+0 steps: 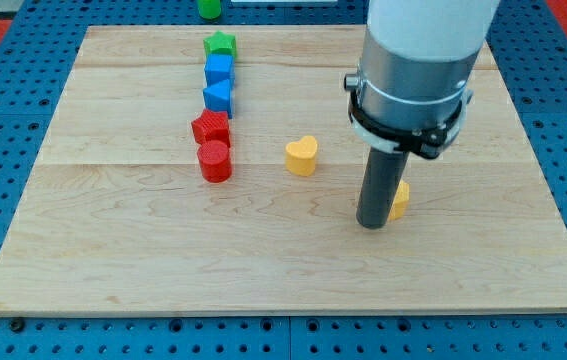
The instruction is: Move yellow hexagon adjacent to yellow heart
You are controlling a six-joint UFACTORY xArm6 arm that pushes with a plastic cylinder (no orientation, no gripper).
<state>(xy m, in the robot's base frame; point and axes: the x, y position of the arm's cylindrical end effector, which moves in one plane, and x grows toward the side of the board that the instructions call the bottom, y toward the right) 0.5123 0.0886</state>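
The yellow heart point(302, 155) lies near the middle of the wooden board. The yellow hexagon point(400, 201) lies to its right and a little lower, mostly hidden behind my rod. My tip point(373, 225) rests on the board touching the hexagon's left side, between the hexagon and the heart. The heart and hexagon are apart by about two block widths.
A column of blocks stands at the view's left of centre: green star point(220, 44), blue block point(219, 70), blue triangle point(218, 96), red star-like block point(211, 128), red cylinder point(214, 161). A green block point(208, 8) lies off the board at the top. The wooden board point(113, 250) sits on a blue pegboard.
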